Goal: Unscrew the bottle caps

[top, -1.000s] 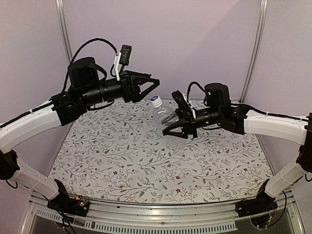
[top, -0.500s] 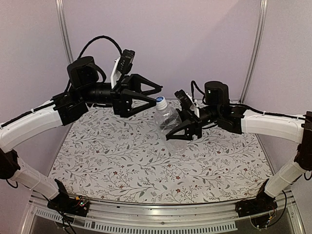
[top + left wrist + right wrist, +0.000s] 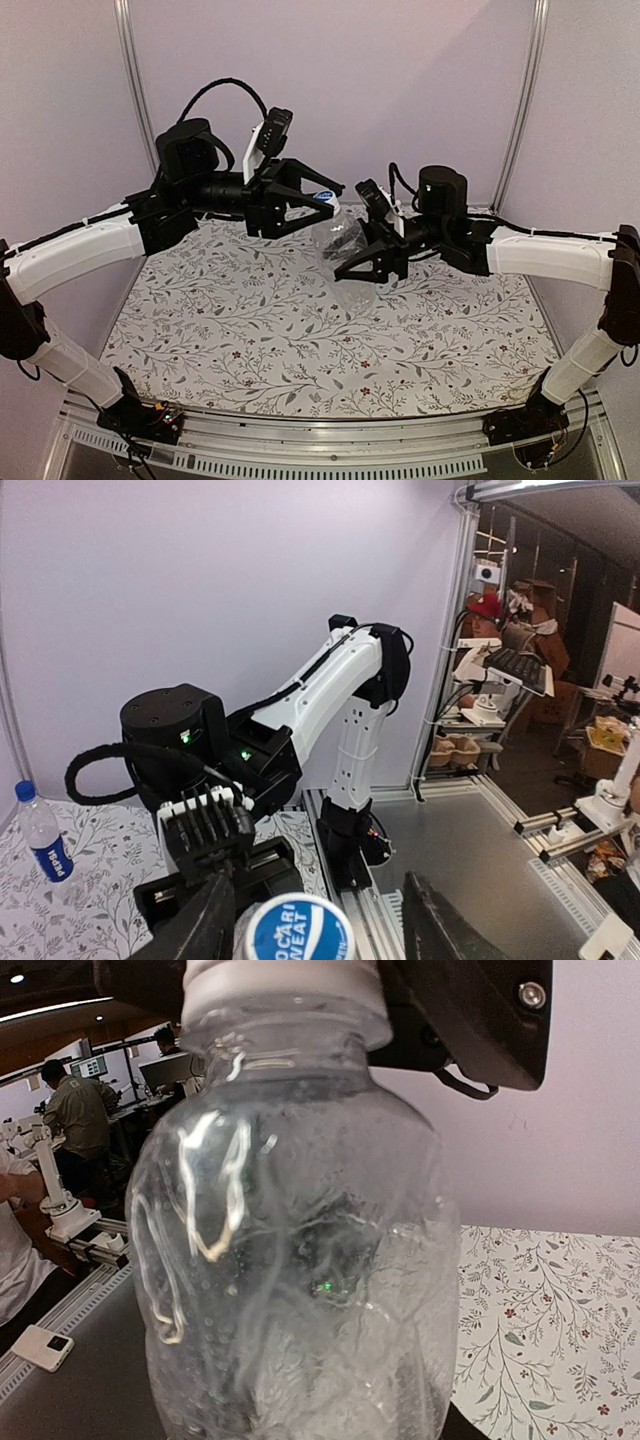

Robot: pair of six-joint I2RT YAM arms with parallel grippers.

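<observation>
My right gripper point(image 3: 362, 262) is shut on the plain clear bottle point(image 3: 343, 243) and holds it tilted above the table's middle. The bottle fills the right wrist view point(image 3: 290, 1250) and hides my fingers there. Its blue cap point(image 3: 323, 197) points toward my left gripper point(image 3: 326, 198), which is open with one jaw on each side of the cap. In the left wrist view the cap point(image 3: 300, 930) sits between the two fingers point(image 3: 208, 920), with a gap on its right. The labelled bottle point(image 3: 44, 835) with its blue cap point(image 3: 25, 791) stands upright on the table, at the left of that view.
The floral table cloth point(image 3: 300, 340) lies under both arms. Metal frame posts point(image 3: 128, 60) stand at the back corners and a purple wall is behind. A silver rail point(image 3: 320, 440) runs along the near edge.
My left gripper has swung right and closed in on the held bottle's cap; its open jaws now sit around the cap. The right gripper has kept its hold and shifted the bottle slightly.
</observation>
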